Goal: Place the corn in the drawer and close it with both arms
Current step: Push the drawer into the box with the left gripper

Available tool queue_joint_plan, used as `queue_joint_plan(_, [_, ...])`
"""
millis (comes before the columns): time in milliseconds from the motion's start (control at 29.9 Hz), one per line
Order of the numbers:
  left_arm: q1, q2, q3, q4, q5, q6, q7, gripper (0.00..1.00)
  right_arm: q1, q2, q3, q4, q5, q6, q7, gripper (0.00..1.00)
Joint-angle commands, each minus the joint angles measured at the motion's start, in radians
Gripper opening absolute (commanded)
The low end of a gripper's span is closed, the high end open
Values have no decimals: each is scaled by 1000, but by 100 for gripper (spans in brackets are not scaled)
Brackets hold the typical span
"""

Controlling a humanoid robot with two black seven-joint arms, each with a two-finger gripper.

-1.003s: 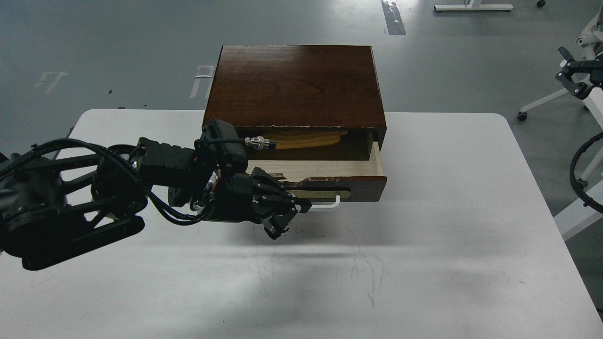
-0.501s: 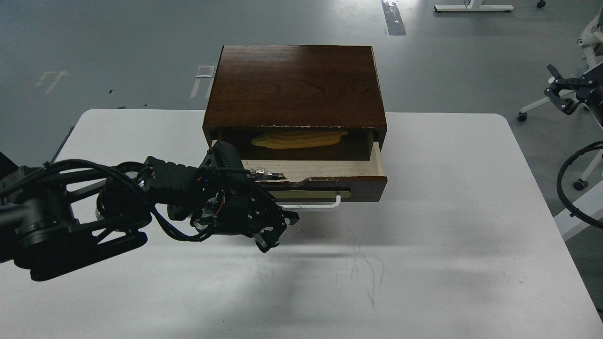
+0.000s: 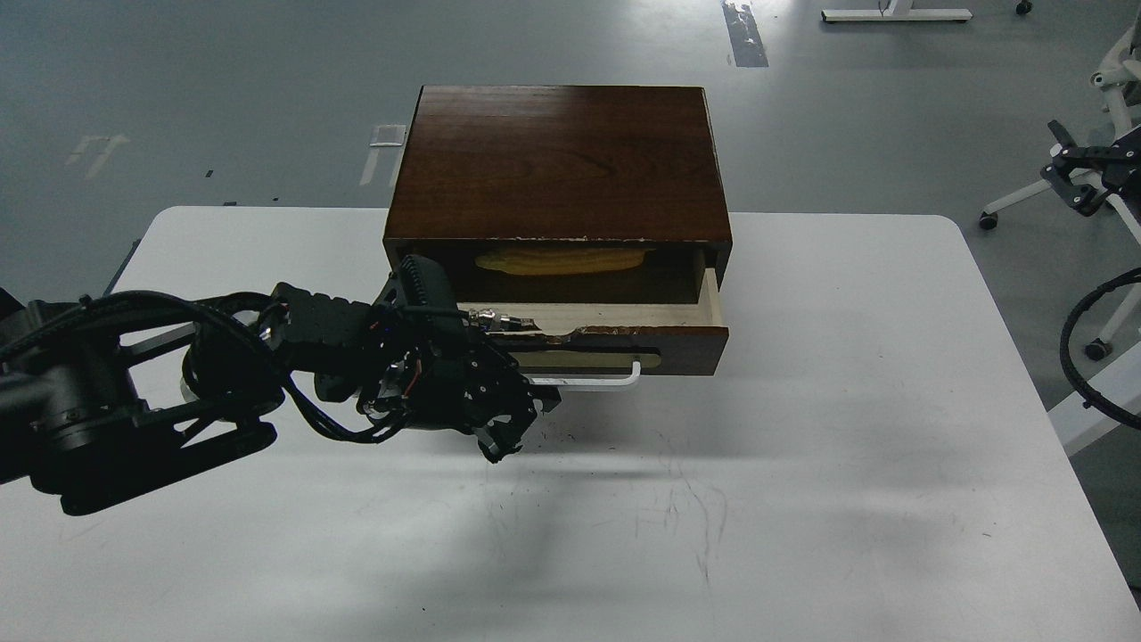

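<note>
The yellow corn [image 3: 562,260] lies inside the drawer [image 3: 682,349], far back under the dark cabinet top [image 3: 557,160]. The drawer stands partly open, showing its pale wood rim, chipped brown front and white bar handle [image 3: 593,382]. My left gripper [image 3: 524,426] is low against the left part of the drawer front, just below the handle's left end, with fingers apart and holding nothing. My right gripper [image 3: 1077,174] is small at the far right edge, off the table and far from the drawer; its fingers cannot be told apart.
The cabinet stands at the back middle of a white table [image 3: 802,499]. A black cable loop [image 3: 1083,330] and white stand legs [image 3: 1025,196] are beyond the table's right edge. Grey floor lies behind.
The drawer has slid a little inward. My left gripper dropped and moved left, coming in against the drawer front. My right gripper has shifted slightly at the right edge.
</note>
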Motion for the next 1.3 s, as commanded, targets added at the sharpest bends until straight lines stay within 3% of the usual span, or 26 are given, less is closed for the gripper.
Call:
queue_joint_plan(0, [-19, 1, 0, 23, -1, 0, 0, 0, 1, -2, 3, -22, 0, 0, 0, 100])
queue_joint_plan(1270, [-76, -89, -2, 267, -15, 0, -2, 0, -5, -28, -5, -48, -3, 0, -2, 100])
